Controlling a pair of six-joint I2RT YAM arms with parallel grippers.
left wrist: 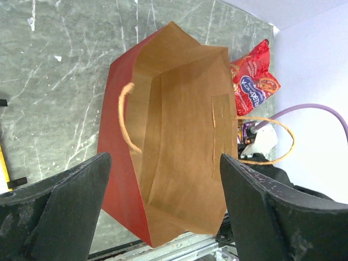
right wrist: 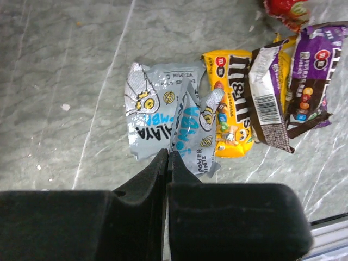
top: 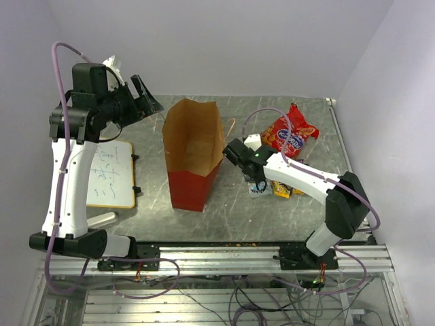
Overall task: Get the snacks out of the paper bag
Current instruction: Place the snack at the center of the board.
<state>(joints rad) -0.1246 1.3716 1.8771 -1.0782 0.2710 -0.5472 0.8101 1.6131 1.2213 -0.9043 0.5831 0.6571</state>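
The paper bag (top: 194,153) stands mid-table, red outside, brown inside; its open mouth (left wrist: 179,136) faces my left gripper (left wrist: 163,209), which hangs open high above and left of it, nothing between its fingers (left wrist: 60,212). No snack shows inside the bag. The red chip bag (top: 289,136) lies at the back right. A light-blue packet (right wrist: 163,117), a yellow packet (right wrist: 231,103), a dark packet (right wrist: 269,98) and a purple packet (right wrist: 310,81) lie together on the table. My right gripper (right wrist: 167,157) is shut, its tips holding a second light-blue packet above the one on the table.
A yellow-framed whiteboard (top: 109,175) lies at the left, with a white eraser (top: 102,219) in front of it. An aluminium rail (top: 224,257) runs along the near table edge. Walls close in at the back and right.
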